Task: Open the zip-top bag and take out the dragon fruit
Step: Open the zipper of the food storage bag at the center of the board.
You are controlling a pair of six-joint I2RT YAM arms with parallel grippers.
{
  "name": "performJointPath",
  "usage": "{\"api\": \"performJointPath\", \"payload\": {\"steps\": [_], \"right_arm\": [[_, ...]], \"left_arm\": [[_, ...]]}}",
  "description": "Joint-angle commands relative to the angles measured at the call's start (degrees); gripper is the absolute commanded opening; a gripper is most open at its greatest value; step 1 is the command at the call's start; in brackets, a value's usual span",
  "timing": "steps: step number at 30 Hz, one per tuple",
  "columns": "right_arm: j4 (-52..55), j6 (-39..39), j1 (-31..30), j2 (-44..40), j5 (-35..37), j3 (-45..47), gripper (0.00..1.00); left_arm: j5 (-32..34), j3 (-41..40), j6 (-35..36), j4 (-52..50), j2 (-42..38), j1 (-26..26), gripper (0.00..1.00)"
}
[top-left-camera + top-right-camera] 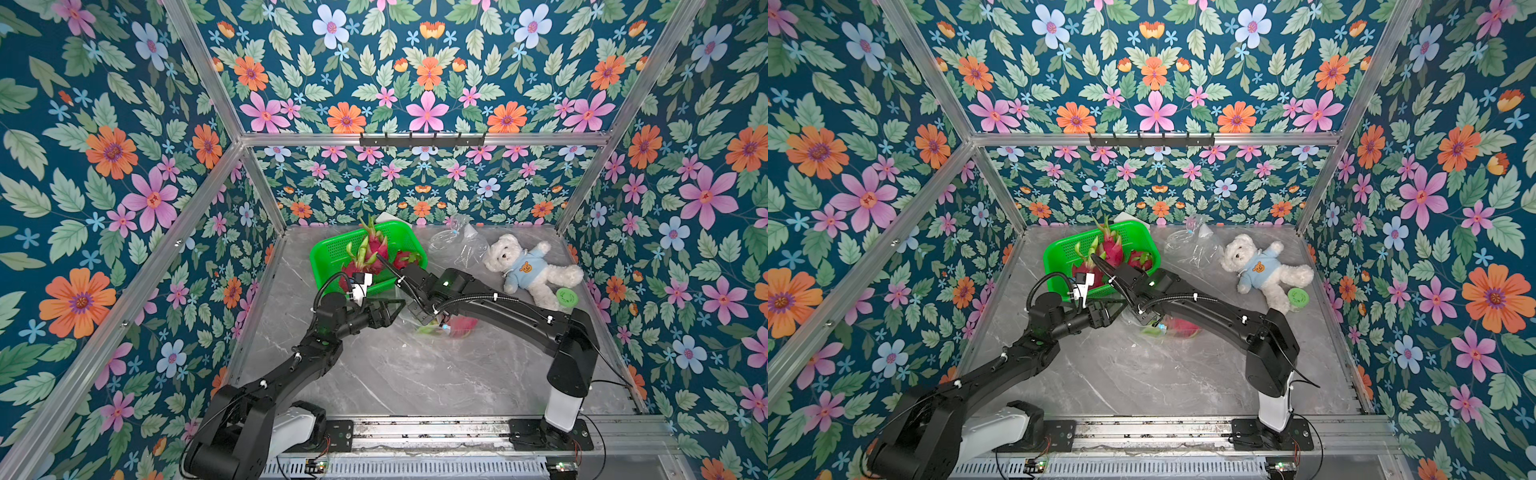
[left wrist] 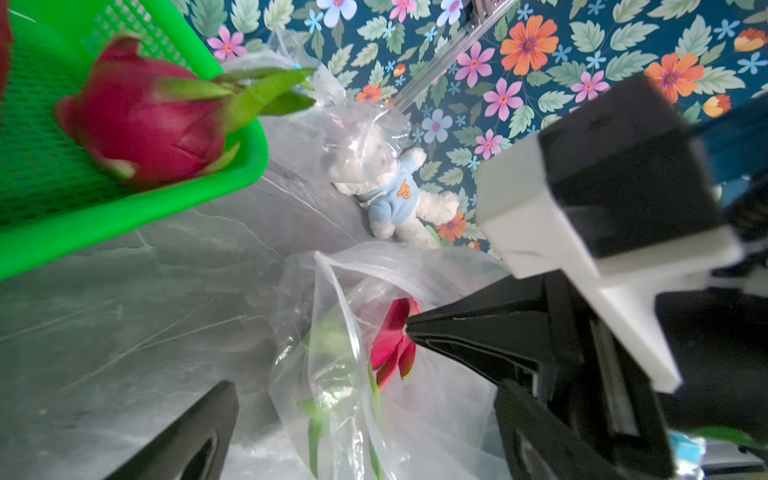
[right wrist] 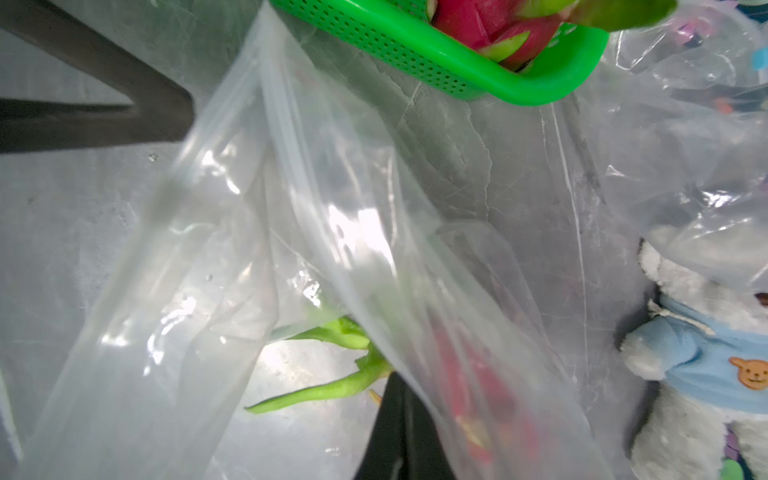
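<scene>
We're over the grey marble table [image 1: 374,374]; far left on it sits the green basket [image 1: 328,253], three dragon fruits [image 1: 376,245] piled inside; far right, the white teddy bear [image 1: 528,266] lies on its back, empty clear bags [image 1: 457,245] crumpled between basket and bear; mid-table, just near of the basket, there's the zip-top bag [image 3: 291,208], and the fourth dragon fruit [image 1: 459,326] lies inside it, under the right arm; the right gripper [image 2: 409,328] is clamped tight on the bag's rim; the left gripper [image 1: 395,312] stands spread wide just left of the bag, holding nothing; a small green lid [image 1: 566,297] sits just beside the bear's leg.
</scene>
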State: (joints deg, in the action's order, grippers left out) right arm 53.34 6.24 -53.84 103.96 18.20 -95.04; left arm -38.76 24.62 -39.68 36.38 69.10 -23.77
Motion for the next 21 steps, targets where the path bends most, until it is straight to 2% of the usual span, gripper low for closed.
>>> {"api": "performJointPath", "payload": {"steps": [1, 3, 4, 8, 9, 15, 21], "right_arm": [[-4.51, 1.23, 1.03, -3.17, -6.66, 3.24, 0.04], [-7.45, 0.81, 1.38, -5.33, -9.87, 6.14, 0.05], [-8.37, 0.43, 1.53, -6.07, -11.23, 7.23, 0.05], [-9.91, -1.15, 3.24, -8.35, -15.91, 11.19, 0.07], [-10.05, -1.54, 3.83, -8.42, -16.78, 12.19, 0.07], [-13.16, -6.07, 5.81, -12.25, -19.71, 16.71, 0.16], [-12.01, -10.24, 6.75, -6.70, -16.72, 15.26, 0.23]], "left_arm": [[-0.52, 1.09, -2.27, 6.54, 4.64, -0.74, 0.91], [-1.16, 2.36, -3.70, 10.09, 8.50, -0.77, 0.81], [-1.43, 3.18, -4.18, 11.17, 10.00, -0.75, 0.73], [-4.44, 7.10, -7.83, 16.68, 14.57, -0.75, 0.10], [-4.81, 7.81, -8.39, 17.05, 14.83, -0.84, 0.02], [-3.73, 7.61, -7.75, 14.31, 11.82, -1.18, 0.00], [-2.57, 6.67, -7.54, 13.28, 9.43, -1.69, 0.00]]}}
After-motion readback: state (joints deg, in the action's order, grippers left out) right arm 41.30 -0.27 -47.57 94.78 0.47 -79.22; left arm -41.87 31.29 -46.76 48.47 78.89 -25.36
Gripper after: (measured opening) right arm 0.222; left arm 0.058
